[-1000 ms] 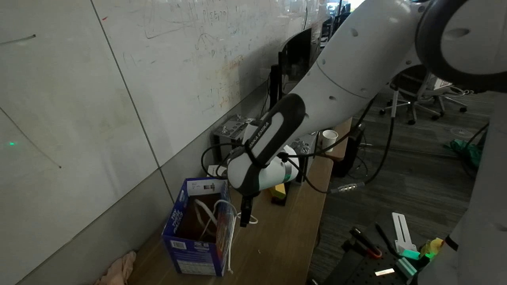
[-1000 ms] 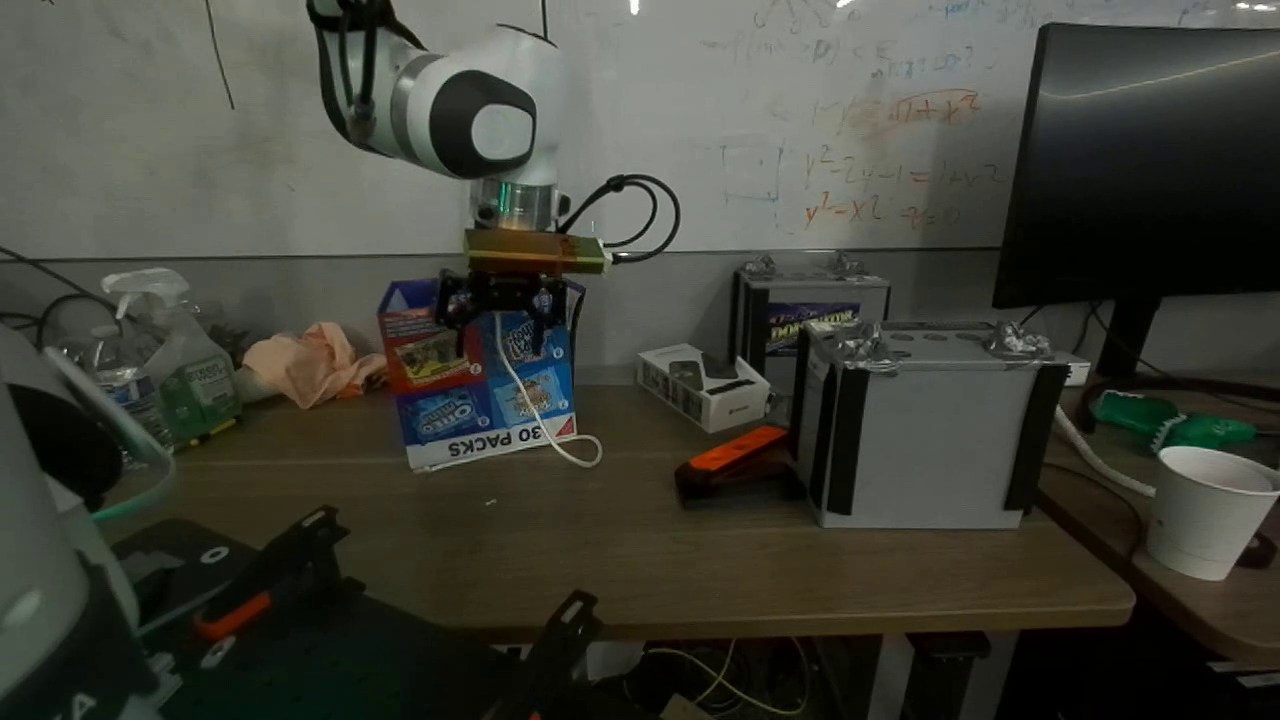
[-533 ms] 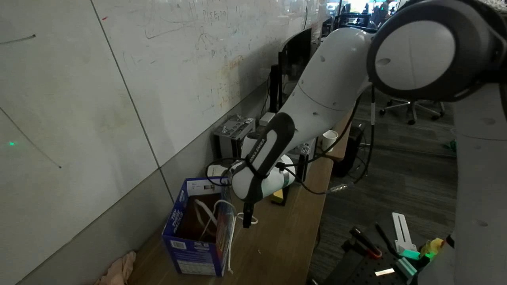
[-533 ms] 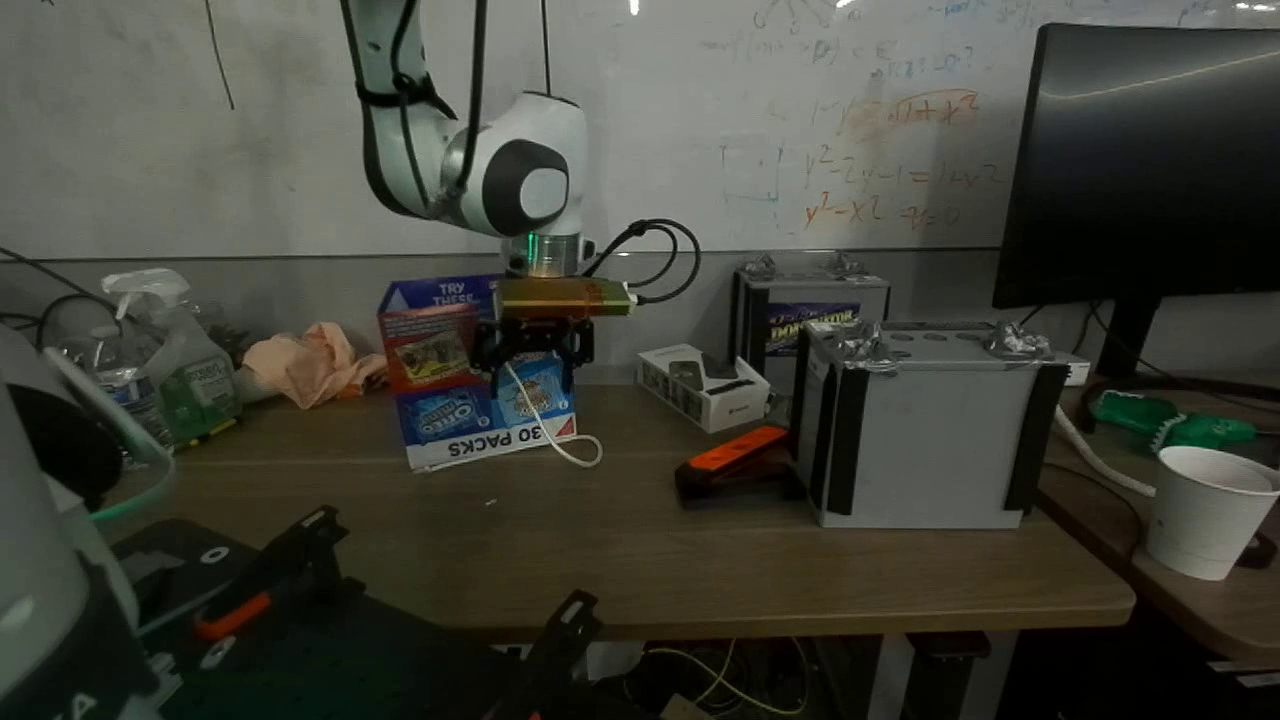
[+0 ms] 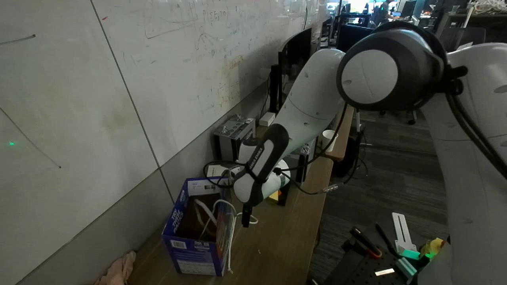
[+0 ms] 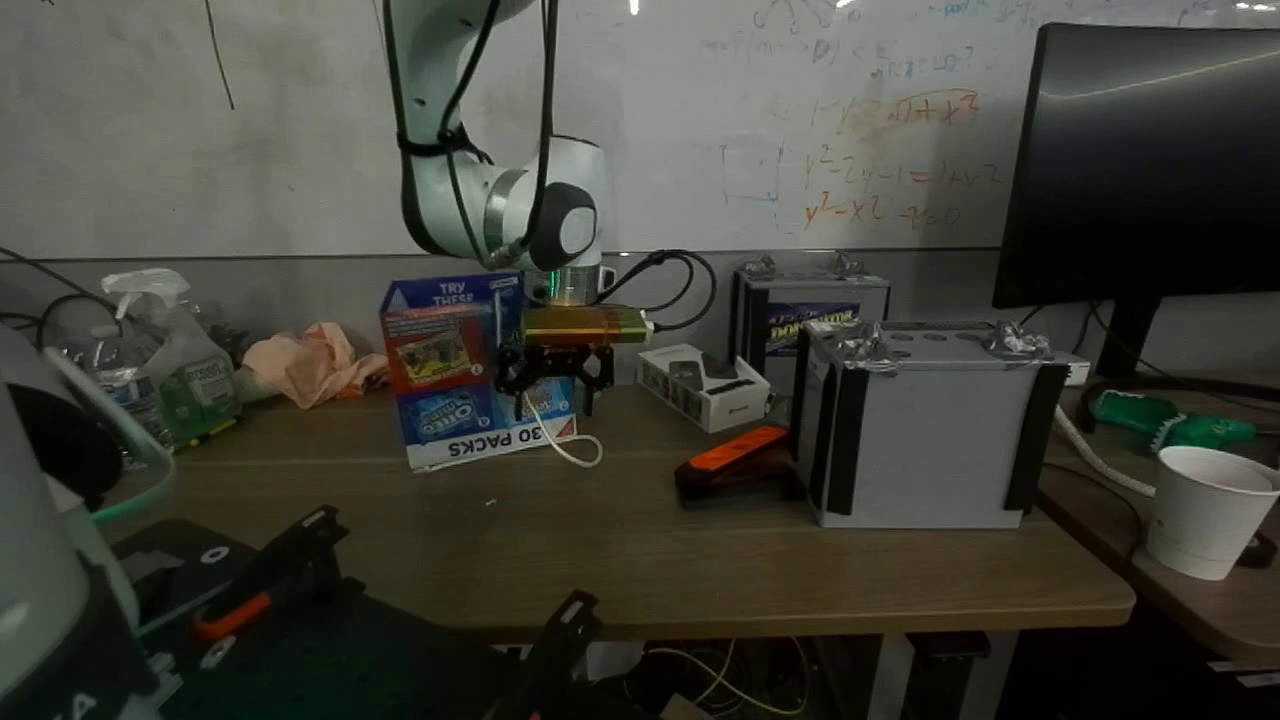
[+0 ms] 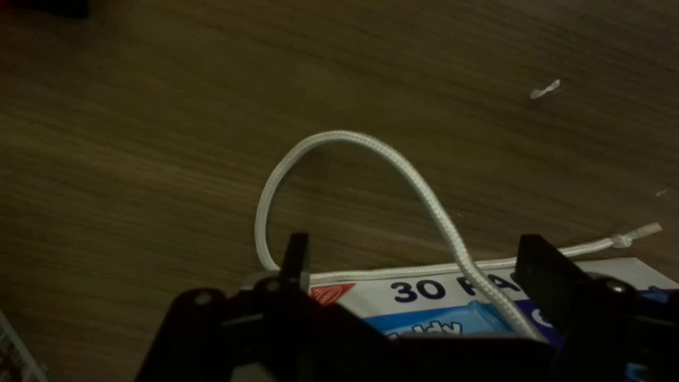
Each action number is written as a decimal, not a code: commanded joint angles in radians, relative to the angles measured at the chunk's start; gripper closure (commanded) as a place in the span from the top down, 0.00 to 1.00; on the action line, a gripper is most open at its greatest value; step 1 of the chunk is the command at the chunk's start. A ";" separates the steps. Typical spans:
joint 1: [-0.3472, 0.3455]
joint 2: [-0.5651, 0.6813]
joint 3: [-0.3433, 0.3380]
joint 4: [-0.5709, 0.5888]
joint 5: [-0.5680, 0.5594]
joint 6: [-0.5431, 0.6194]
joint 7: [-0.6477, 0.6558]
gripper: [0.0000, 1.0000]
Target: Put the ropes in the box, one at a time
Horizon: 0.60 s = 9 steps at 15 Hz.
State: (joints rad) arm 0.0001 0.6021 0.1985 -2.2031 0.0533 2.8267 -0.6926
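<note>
The box [image 5: 196, 257] stands with its top open beside the whiteboard wall. Loops of white rope [image 5: 206, 210] lie inside it. A white rope [image 6: 540, 425] hangs over the printed side, bends in a loop on the table and runs along the box's foot to a knotted end. Whether these are a single rope I cannot tell. My gripper [image 6: 553, 410] points down outside that side, its fingers spread wide. In the wrist view the rope [image 7: 424, 191] slants through the space between the gripper's [image 7: 415, 239] fingertips, and nothing is gripped.
An orange and black object [image 6: 735, 465], a white carton [image 6: 705, 388] and a grey unit [image 6: 930, 430] sit on the table to one side of the box. Beyond its opposite side are a peach cloth [image 6: 315, 365] and a spray bottle [image 6: 190, 370].
My gripper has come down in front of the box's printed side and moved sideways toward the white carton, staying open. Rope and box look unmoved.
</note>
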 commanded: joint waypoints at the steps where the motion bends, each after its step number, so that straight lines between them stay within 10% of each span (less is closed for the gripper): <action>1: -0.016 0.046 0.009 0.056 -0.059 -0.010 0.062 1.00; 7: -0.021 0.058 0.009 0.071 -0.112 -0.013 0.110 0.99; 8: -0.014 0.059 0.001 0.073 -0.122 -0.016 0.124 0.74; 9: -0.009 0.059 -0.005 0.078 -0.130 -0.027 0.139 0.74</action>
State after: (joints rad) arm -0.0104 0.6479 0.1990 -2.1569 -0.0340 2.8240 -0.6043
